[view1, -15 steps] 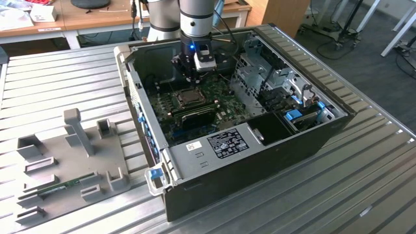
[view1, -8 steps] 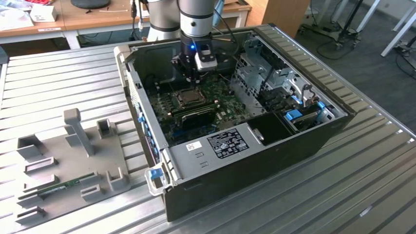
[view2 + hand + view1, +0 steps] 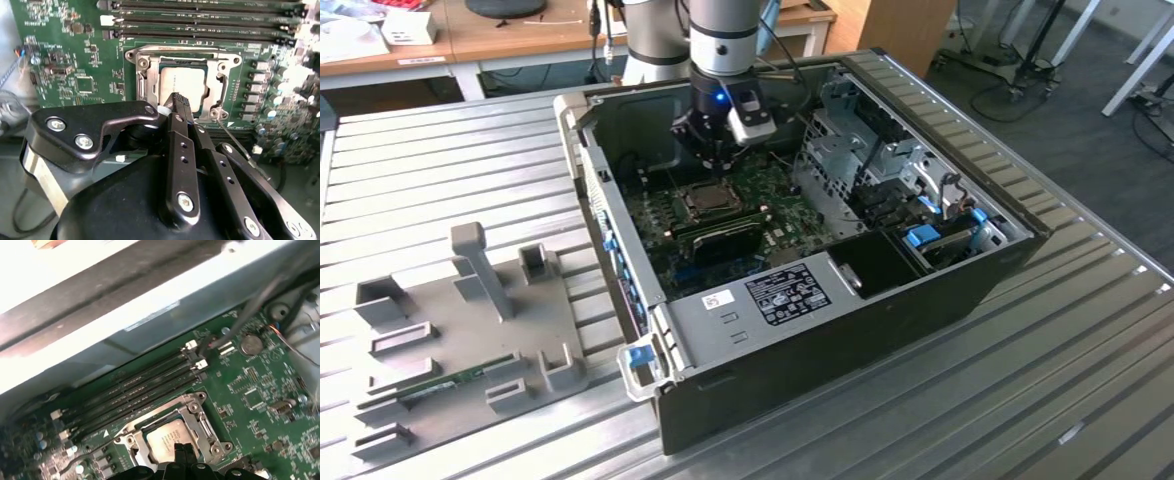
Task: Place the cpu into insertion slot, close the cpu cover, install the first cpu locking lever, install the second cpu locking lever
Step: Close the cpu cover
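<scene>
Fixture tray (image 3: 467, 330): well to the exterior view's left of the insertion slot (image 3: 710, 198), outside the computer case (image 3: 881, 310).
Cpu (image 3: 181, 80): lies flat in the insertion slot, metal top up; square, edges parallel to the memory slots (image 3: 200, 22).
Cpu cover (image 3: 222, 82): flat on the insertion slot, window framing the cpu.
Gripper (image 3: 181, 100): fingers pressed together, holding nothing, tips over the cpu's edge.
Thin metal rod (image 3: 232, 134): slants away from the insertion slot's corner.
</scene>
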`<state>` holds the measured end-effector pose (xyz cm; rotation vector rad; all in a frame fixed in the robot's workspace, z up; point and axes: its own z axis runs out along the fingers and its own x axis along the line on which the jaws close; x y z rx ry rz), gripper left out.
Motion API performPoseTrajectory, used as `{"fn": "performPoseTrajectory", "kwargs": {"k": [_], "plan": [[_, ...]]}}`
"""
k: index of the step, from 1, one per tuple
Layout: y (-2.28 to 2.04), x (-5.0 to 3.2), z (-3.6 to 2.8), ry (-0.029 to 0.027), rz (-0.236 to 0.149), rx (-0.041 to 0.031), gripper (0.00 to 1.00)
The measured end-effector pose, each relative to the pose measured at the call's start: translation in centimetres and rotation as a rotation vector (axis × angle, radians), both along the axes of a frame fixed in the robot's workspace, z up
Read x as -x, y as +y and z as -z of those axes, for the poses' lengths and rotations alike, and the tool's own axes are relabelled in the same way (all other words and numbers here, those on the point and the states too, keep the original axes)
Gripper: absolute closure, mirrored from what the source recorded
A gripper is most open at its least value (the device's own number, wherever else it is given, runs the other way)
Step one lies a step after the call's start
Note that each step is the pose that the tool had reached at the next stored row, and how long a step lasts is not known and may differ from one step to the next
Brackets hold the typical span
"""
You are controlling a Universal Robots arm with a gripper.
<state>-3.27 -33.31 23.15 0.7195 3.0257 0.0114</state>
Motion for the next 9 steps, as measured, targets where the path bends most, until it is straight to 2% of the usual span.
{"fn": "performPoseTrajectory", "kwargs": {"k": [9], "plan": [[0.00, 0.00, 0.03, 0.0000, -0.164, 0.0000, 0.90]]}}
